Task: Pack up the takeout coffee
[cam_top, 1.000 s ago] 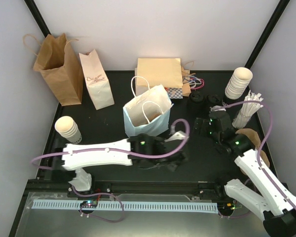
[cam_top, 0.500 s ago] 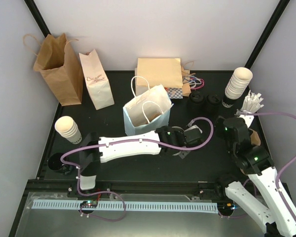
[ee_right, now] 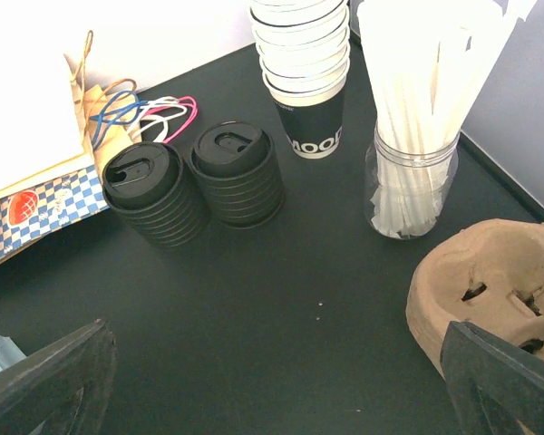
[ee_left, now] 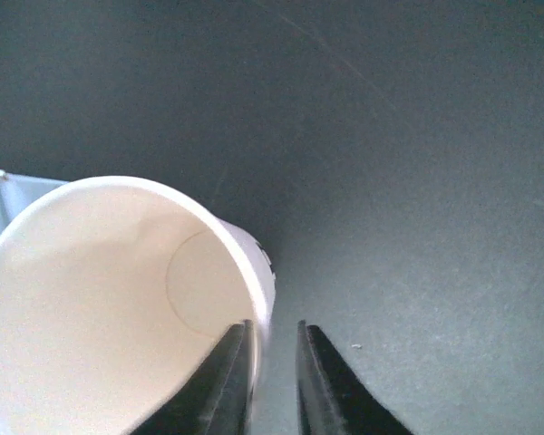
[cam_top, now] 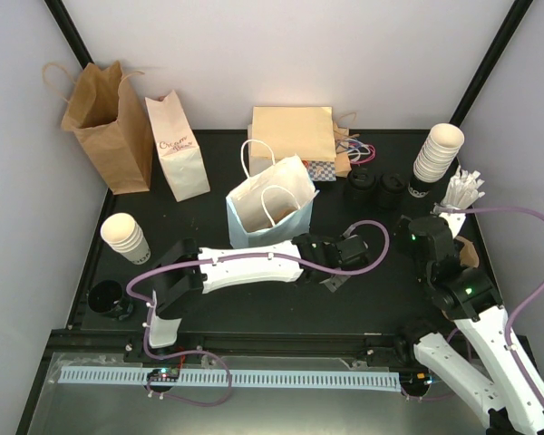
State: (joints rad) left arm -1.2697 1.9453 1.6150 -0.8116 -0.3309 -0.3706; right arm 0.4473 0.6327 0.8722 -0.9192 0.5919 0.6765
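Cup of the takeout coffee (ee_left: 118,299), cream-white paper with small dark print near its base, seen through its open mouth: no lid is on it and the inside looks dry and empty. The left claw (ee_left: 274,337) is letting go of the cup's wall at the rim, one finger inside and one outside. That pinch suits a thin, open-mouthed vessel that has no lid to grasp. The cup is over the dark table (ee_left: 417,136), near its middle and just beside the light blue bag (cam_top: 247,232), whose corner shows at the edge of the left wrist view. Whether the base rests on the table cannot be told, and from above the cup is hidden under the left wrist. The bag stands upright with its mouth open, apparently so that the cup can go in from above. The right claw (ee_right: 272,385) has its fingers wide apart and holds nothing. It faces the stacks of black lids (ee_right: 236,172), probably to fetch one for the cup. Behind them stand a stack of bare cups (ee_right: 304,54) and a clear jar of white sticks (ee_right: 412,172), with a pulp cup carrier (ee_right: 490,281) nearer.
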